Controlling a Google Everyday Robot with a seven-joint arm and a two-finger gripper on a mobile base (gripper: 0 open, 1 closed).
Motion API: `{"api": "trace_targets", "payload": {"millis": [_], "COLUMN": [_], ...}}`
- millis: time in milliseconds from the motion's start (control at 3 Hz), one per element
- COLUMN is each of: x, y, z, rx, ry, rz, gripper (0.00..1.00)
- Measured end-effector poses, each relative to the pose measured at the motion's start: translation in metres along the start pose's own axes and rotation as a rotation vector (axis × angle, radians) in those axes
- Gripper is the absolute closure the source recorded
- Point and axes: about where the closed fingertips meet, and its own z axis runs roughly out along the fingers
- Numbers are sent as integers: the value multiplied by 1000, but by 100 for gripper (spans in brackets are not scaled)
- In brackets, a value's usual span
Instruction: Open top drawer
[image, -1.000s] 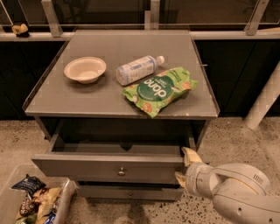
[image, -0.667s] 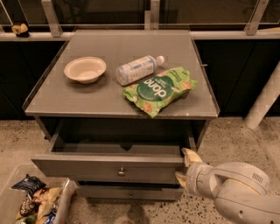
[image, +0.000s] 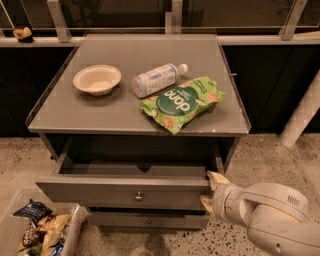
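Pincer, pale tan tips closed, at the right end of the top drawer: flat grey wooden front, one small round metal knob, pulled out beneath the smooth grey tabletop bearing a round bowl, plastic bottle and crinkled green bag.
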Motion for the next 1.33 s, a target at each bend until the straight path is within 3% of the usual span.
{"api": "trace_targets", "payload": {"millis": [1333], "x": [-4], "y": [9], "z": [-18], "rx": [18], "ry": [-34], "rz": [24], "gripper": [100]}}
